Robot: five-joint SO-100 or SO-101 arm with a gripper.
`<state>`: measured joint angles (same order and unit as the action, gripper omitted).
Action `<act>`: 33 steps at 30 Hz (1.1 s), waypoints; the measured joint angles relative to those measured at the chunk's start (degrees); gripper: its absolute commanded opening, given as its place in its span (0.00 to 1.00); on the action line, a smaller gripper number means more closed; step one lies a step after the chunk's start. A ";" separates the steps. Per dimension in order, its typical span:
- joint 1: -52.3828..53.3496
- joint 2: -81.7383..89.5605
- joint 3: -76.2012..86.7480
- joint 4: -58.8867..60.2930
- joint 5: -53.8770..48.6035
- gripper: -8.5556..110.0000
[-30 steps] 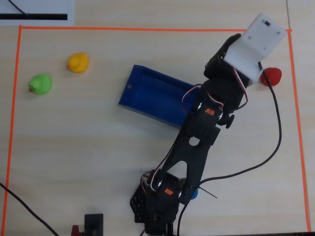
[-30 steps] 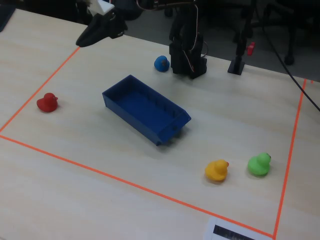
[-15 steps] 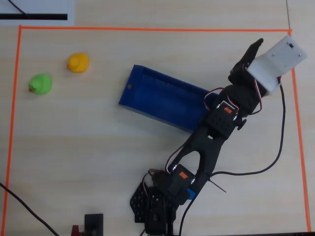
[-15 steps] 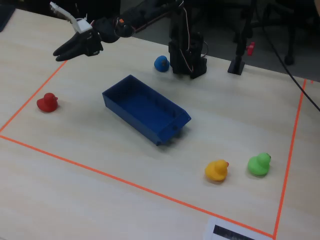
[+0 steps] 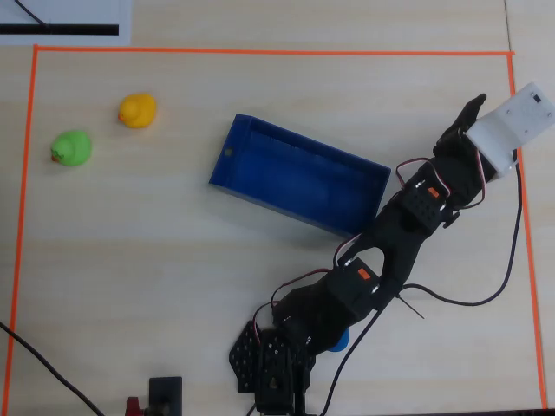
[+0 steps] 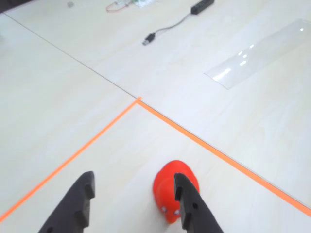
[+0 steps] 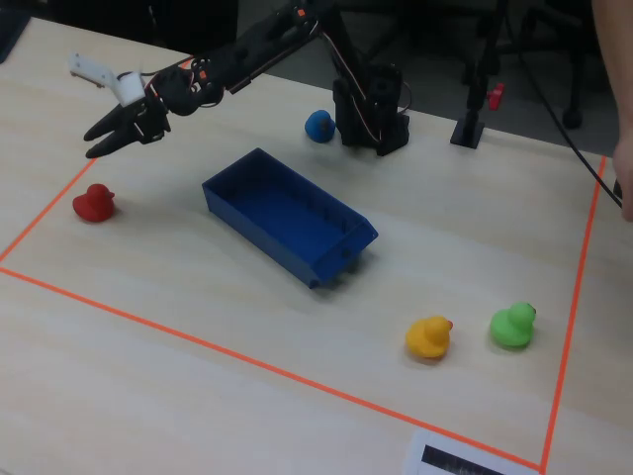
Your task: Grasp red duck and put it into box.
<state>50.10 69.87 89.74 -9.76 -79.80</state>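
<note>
The red duck sits on the table near the orange tape corner, apart from everything. In the wrist view the red duck lies low in the picture, partly behind the right finger. My gripper is open, with table and part of the duck in view between its fingers. In the fixed view my gripper hangs a little above and behind the duck without touching it. The overhead view has my gripper and its white mount over the duck, which is hidden there. The blue box lies open-topped in the middle.
A yellow duck and a green duck stand at the far side from the arm's reach. A blue duck sits beside the arm's base. Orange tape marks the work area's edge.
The arm has swung outward and down toward the corner with the red duck, and the gripper now hangs lower and near it. The duck and box have not moved.
</note>
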 measured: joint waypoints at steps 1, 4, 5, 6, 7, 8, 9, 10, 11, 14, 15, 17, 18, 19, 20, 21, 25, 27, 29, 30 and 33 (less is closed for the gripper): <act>0.09 -1.14 -0.88 0.00 -0.09 0.27; 0.18 -3.87 -3.08 0.00 -0.44 0.27; 0.18 -4.66 -3.69 0.00 -0.62 0.28; 0.18 -5.63 -4.31 0.00 -0.79 0.28; 0.00 -6.42 -4.83 0.00 -0.97 0.28; 0.00 -7.21 -5.19 0.00 -1.14 0.28; 0.00 -7.91 -5.54 -0.26 -1.32 0.28; 0.00 -8.35 -5.54 -0.53 -1.49 0.28; 0.09 -8.88 -5.54 -0.97 -1.58 0.28; 0.18 -10.46 -5.54 -2.55 -2.20 0.28; 0.26 -10.99 -5.54 -3.08 -2.46 0.28; 0.18 -11.95 -5.54 -4.04 -2.90 0.28; 0.18 -12.39 -5.54 -4.22 -3.16 0.28; 0.18 -12.83 -5.54 -4.31 -3.43 0.29; 0.18 -13.27 -5.54 -4.39 -3.69 0.29; 0.18 -13.62 -5.54 -4.48 -4.04 0.29; 0.35 -15.21 -7.12 -4.48 -5.19 0.29; 0.35 -15.91 -7.82 -4.48 -5.54 0.29; 0.35 -16.52 -8.09 -4.48 -5.63 0.29; 0.35 -16.87 -8.09 -4.48 -5.63 0.29; 0.35 -17.75 -8.09 -4.48 -6.15 0.29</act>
<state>50.45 52.12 81.65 -14.24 -85.96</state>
